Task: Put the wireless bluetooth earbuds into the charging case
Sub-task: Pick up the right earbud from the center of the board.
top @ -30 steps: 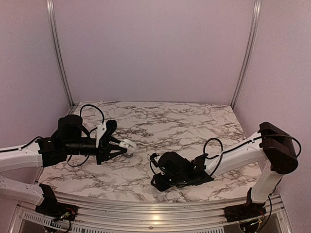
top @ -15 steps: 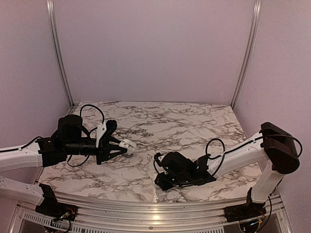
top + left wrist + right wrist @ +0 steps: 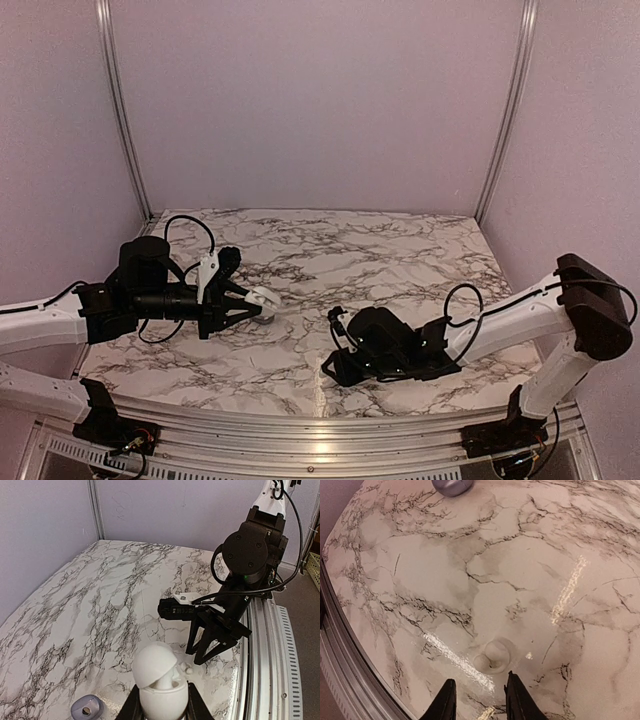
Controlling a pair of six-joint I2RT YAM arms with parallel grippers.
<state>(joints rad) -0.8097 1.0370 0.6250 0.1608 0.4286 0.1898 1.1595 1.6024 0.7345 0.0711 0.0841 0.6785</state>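
A white egg-shaped charging case (image 3: 161, 682) with its lid tipped open is held between the fingers of my left gripper (image 3: 161, 707), which is shut on it above the table's left side (image 3: 245, 303). A pale shape shows inside its opening. One small whitish earbud (image 3: 493, 656) lies on the marble just ahead of my right gripper (image 3: 481, 700), whose black fingers (image 3: 446, 701) stand open with nothing between them. The left wrist view shows that earbud (image 3: 186, 667) beside the right gripper's fingertips (image 3: 210, 650). I see no other earbud.
A small lavender-grey rounded piece (image 3: 86, 707) with a dark hole rests on the marble left of the held case; it also shows at the top of the right wrist view (image 3: 452, 485). The table's metal front rail (image 3: 340, 665) runs close to the right gripper.
The right arm has drawn its gripper a little to the right along the front of the table. The left arm and the case have stayed still.
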